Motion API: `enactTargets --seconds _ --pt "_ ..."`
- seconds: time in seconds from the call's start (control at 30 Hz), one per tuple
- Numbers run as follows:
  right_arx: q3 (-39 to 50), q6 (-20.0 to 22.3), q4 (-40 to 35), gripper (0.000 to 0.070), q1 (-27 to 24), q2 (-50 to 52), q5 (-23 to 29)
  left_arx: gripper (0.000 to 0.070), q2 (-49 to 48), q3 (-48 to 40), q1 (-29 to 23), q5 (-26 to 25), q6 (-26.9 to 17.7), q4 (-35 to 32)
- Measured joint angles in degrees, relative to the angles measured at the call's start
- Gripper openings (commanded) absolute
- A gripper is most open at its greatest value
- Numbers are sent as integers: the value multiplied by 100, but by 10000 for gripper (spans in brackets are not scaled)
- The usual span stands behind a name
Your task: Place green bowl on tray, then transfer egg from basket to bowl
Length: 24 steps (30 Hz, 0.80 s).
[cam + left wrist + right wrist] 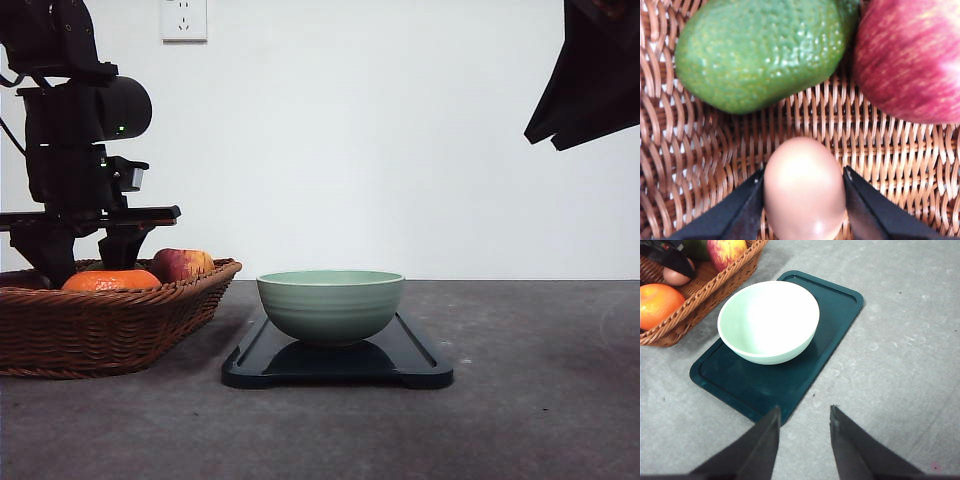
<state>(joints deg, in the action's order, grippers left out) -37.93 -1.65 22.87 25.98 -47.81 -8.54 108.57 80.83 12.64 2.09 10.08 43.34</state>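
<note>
The green bowl (330, 305) (767, 322) stands upright and empty on the dark tray (415, 365) (830, 330). To its left is the wicker basket (90, 330) (880, 150) (715, 285). My left gripper (88, 262) (804, 174) reaches down into the basket. Its two black fingers press both sides of the pale brown egg (804, 187) (674, 276), which rests on the basket floor. My right gripper (804, 410) hangs open and holds nothing, high over the table near the tray's short edge.
In the basket with the egg lie an orange (110, 281) (657, 305), a red apple (182, 264) (915, 55) and a green avocado (765, 50), the last two close to the egg. Bare grey tabletop (900, 340) lies right of the tray.
</note>
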Motion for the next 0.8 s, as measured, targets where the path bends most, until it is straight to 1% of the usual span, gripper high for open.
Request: enactTargets --seconds 0.17,0.4,0.5,0.57,0.8 --pt "0 -2 0 195 0 0 0 229 -184 8 0 0 -23 132" --pt "0 0 0 195 0 0 0 229 -1095 36 135 -57 -80 145" --pt "0 0 0 195 0 0 0 228 -1423 48 340 -382 -151 105" --pt "0 0 0 195 0 0 0 228 -1547 49 564 -630 -194 -16" --pt "0 -1 0 195 0 0 17 228 -1496 51 1423 -695 -379 -950"
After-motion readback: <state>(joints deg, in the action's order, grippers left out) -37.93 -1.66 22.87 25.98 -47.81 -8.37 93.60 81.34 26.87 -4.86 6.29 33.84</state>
